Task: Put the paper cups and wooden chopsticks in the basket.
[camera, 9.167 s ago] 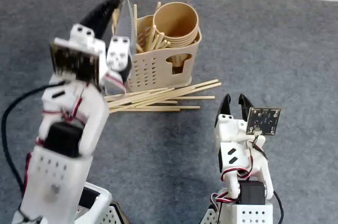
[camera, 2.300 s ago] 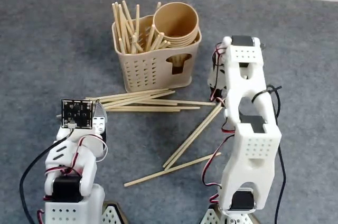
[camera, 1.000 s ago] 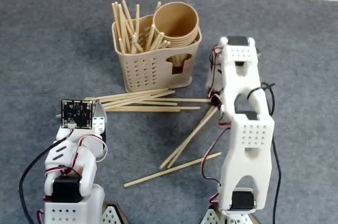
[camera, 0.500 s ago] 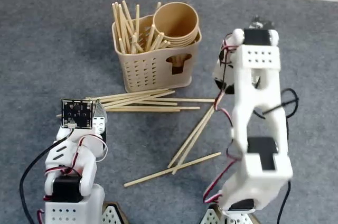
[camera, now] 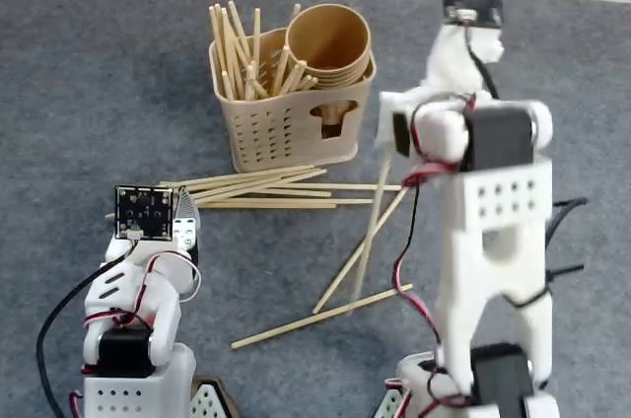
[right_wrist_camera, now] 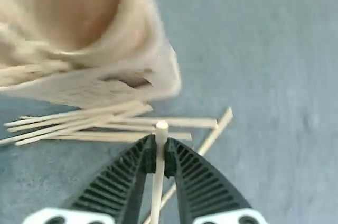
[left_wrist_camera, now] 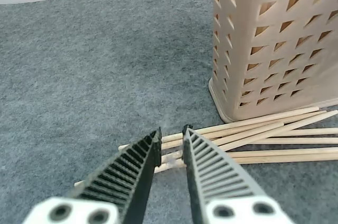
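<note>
Jaws on my right gripper point(right_wrist_camera: 159, 140) pinch a chopstick point(right_wrist_camera: 158, 168), newly lifted beside the basket point(camera: 286, 132); left gripper point(left_wrist_camera: 171, 130) narrowly parted; open carpet point(camera: 582, 73) upper right.

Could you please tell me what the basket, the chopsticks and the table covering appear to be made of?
The basket looks like moulded plastic, matte beige, given its rows of punched vent holes. The chopsticks are probably bare wood or bamboo: pale, unvarnished. The table covering seems grey felt or short-pile carpet, from its fuzzy speckled texture.
</note>
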